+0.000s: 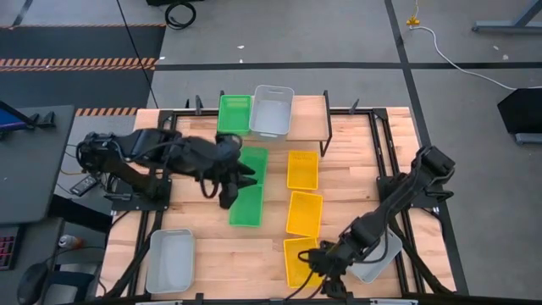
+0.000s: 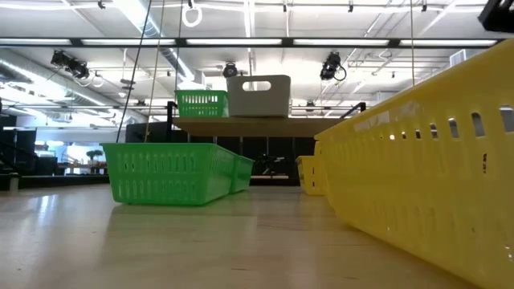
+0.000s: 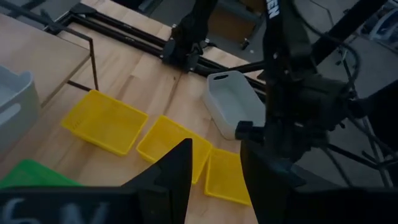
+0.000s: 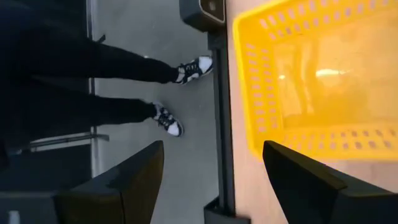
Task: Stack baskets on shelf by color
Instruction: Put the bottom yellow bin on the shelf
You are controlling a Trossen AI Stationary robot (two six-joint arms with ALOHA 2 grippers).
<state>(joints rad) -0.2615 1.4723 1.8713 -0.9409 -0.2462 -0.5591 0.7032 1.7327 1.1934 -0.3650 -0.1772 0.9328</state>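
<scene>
On the worktop (image 1: 356, 144) we see the shelf (image 1: 309, 110) far from our part-open right pincer (image 1: 315, 263) beside the nearest yellow basket (image 1: 301, 259), whose thin rim could slip, while the left pincer (image 1: 229, 196), fingers apart, hovers over the green basket (image 1: 246, 206).

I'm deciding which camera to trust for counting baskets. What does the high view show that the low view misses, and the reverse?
Only the high view shows both arms: the left end effector over the green baskets, the right end effector by the nearest yellow basket, plus two grey baskets on the table.

Only the low view shows the room's ceiling lights beyond the table.

Both show the shelf holding one green basket and one grey basket, with green and yellow baskets on the table.
</scene>
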